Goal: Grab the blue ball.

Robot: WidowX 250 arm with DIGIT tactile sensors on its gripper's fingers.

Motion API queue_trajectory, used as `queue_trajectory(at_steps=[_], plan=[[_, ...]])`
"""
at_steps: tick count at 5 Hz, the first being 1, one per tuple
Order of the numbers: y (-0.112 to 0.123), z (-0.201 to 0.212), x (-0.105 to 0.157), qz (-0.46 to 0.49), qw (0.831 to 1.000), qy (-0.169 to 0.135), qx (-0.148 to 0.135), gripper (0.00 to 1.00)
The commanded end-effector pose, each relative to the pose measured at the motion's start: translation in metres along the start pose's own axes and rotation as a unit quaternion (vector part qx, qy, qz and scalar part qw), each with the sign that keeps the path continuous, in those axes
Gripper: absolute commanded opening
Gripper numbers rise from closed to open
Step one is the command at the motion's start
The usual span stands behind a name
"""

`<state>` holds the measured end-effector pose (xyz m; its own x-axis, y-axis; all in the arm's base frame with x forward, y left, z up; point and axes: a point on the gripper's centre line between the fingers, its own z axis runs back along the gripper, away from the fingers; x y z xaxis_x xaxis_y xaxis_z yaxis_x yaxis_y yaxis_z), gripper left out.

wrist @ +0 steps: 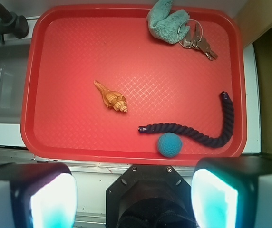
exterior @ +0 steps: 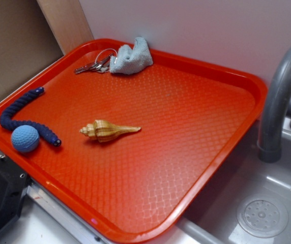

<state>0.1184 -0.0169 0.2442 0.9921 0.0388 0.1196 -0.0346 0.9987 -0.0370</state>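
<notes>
The gripper [wrist: 133,190] is seen only in the wrist view, held high with its pads [wrist: 48,199] spread wide apart and nothing between them. The ball [wrist: 169,144] is found ahead of the gripper and slightly to the right, near the closest rim of the tray [wrist: 31,95]. The rope [wrist: 193,133] is pressed against the ball's far side, or lies just beside it. Further ahead and to the left the shell [wrist: 112,97] is seen, well apart from the ball; a cloth [wrist: 167,21] and keys [wrist: 198,42] are at the far edge.

Trouble is likely to be caused by the rope: it could be pinched together with the ball. The ball could also be rolled away if it is touched off-centre, or the tray rim could be struck on descent.
</notes>
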Motion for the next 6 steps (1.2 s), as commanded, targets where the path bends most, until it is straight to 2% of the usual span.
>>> queue_trajectory(at_steps=[1,2,3,4,5,6], plan=[[0.0,0.0,0.0,0.0,1.0,0.0,0.0,1.0],[0.032,-0.05,0.005,0.014,1.0,0.015,-0.006,1.0],[0.059,-0.081,0.003,0.026,1.0,0.007,-0.008,1.0],[0.08,-0.131,0.004,0.047,0.999,0.026,0.0,1.0],[0.072,-0.169,-0.002,0.017,0.998,0.052,0.01,1.0],[0.063,-0.194,-0.009,-0.014,0.998,0.063,0.001,1.0]])
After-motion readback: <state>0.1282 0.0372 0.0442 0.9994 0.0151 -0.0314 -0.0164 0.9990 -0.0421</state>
